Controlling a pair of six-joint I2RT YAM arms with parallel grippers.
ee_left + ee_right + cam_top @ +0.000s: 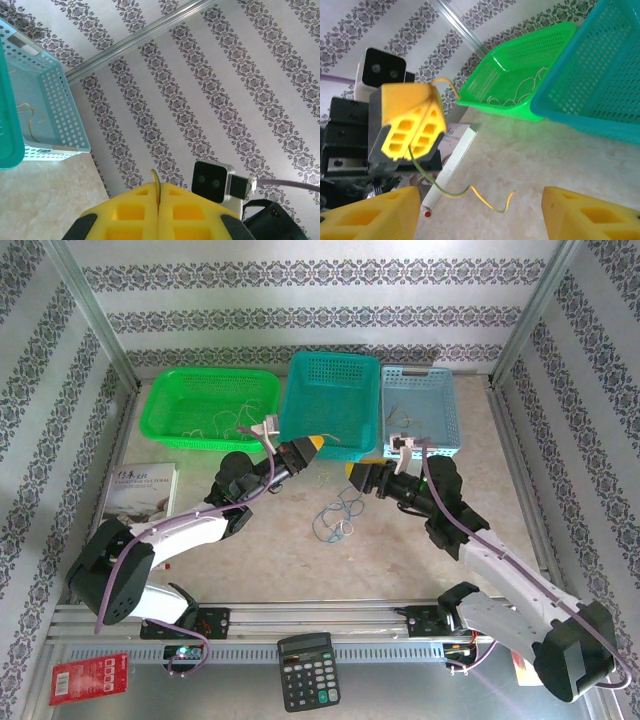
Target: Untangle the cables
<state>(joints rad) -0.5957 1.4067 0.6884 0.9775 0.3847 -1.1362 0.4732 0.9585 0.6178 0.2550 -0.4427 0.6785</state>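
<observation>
A small tangle of blue and whitish cables [338,515] lies on the table between the two arms. My left gripper [310,446] hovers above and left of the tangle, shut on a separate yellow-green cable [460,192]. That cable hangs from the gripper in a loose curl over the table. The wire's short end [155,175] pokes out between the closed yellow fingertips of the left gripper [158,186]. My right gripper [358,466] faces the left one from the right. Its yellow fingers [370,215] stand wide apart and open, with nothing between them. The dangling cable hangs free ahead of the right gripper [480,220].
Three baskets line the back: green [210,405] with thin wires inside, teal [330,400], and light blue [425,405] with a few wires. A book [140,490] lies at the left. A calculator [305,670] and a red card [90,678] sit at the near edge.
</observation>
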